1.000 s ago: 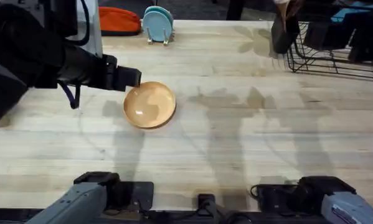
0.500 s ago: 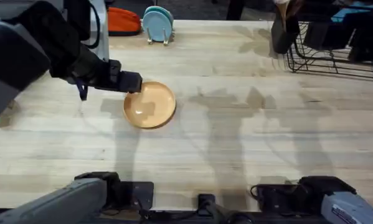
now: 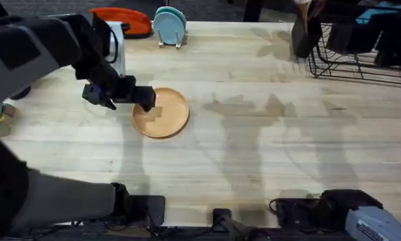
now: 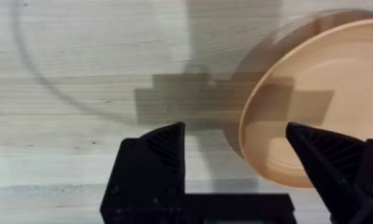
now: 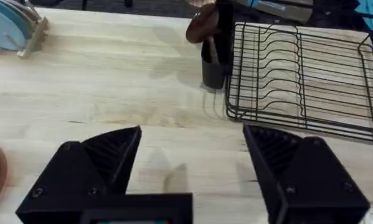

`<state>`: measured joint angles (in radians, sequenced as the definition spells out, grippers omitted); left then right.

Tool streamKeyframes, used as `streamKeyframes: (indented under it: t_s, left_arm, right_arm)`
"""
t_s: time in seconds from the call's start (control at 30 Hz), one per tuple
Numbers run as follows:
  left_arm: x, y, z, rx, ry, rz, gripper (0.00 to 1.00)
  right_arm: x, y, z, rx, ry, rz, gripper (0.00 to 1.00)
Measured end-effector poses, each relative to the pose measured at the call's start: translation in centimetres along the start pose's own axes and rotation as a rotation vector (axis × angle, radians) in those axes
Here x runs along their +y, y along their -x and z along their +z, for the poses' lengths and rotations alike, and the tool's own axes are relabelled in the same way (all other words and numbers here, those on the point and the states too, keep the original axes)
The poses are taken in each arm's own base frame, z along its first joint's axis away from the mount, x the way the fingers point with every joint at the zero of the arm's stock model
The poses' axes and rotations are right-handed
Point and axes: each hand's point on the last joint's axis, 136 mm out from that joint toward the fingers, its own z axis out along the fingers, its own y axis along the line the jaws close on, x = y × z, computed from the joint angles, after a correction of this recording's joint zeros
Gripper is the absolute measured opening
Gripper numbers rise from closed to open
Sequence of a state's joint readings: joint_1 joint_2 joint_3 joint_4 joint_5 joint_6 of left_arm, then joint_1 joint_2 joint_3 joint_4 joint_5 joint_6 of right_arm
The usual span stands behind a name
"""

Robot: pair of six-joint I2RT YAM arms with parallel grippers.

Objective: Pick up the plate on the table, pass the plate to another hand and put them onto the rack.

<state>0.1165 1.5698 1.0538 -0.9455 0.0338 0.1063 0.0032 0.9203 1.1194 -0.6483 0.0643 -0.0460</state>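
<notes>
I see the orange-tan plate [image 3: 161,112] lying flat on the desk [image 3: 254,161], left of centre. My left hand [image 3: 145,99] sits low at the plate's left rim, its black fingers [image 4: 155,149] spread apart, one over bare wood and the other over the plate's edge, nothing clamped between them. My right hand [image 5: 192,168] is also spread wide and empty above the desk. The black wire rack [image 5: 304,74] stands at the far right, with a dark utensil holder [image 5: 214,59] just beside it.

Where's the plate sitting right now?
In the overhead view the plate lies flat on the table, left of centre, with the open left gripper over its left rim.
</notes>
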Motion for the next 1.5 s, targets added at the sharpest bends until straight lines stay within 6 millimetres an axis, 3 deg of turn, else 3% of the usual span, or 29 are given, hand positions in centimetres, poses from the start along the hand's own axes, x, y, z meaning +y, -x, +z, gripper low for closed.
streamKeyframes:
  t_s: [0.27,0.5,0.57,0.6,0.73,1.1,1.27,1.5]
  left_arm:
    - [-0.2,-0.8,2.7,0.098,-0.022,-0.004,0.993]
    - [-0.2,-0.5,2.7,0.094,-0.026,-0.005,0.982]
    - [-0.3,-0.5,2.7,0.093,-0.032,-0.005,0.914]
    - [-0.5,-0.4,2.7,0.091,-0.04,-0.004,0.779]
    - [-0.7,-0.3,2.7,0.085,-0.054,-0.004,0.648]
    - [-1.8,0.5,2.2,0.059,-0.122,-0.008,0.07]
    - [-2.8,2.1,0.8,0.017,-0.18,-0.005,0.044]
    - [-3.2,2.7,-1.6,0.03,-0.208,-0.007,0.043]
  right_arm:
    - [0.0,0.0,0.0,0.0,0.0,0.0,0.992]
    - [0.0,0.0,0.0,0.0,0.0,0.0,0.992]
    - [0.0,0.0,0.0,0.0,0.0,0.0,0.992]
    - [0.0,0.0,0.0,0.0,0.0,0.0,0.992]
    - [0.0,0.0,0.0,0.0,0.0,0.0,0.992]
    - [0.0,0.0,0.0,0.0,0.0,0.01,0.992]
    - [0.0,0.0,0.0,0.0,0.0,0.012,0.992]
    - [0.0,0.0,0.0,0.0,0.0,0.013,0.992]
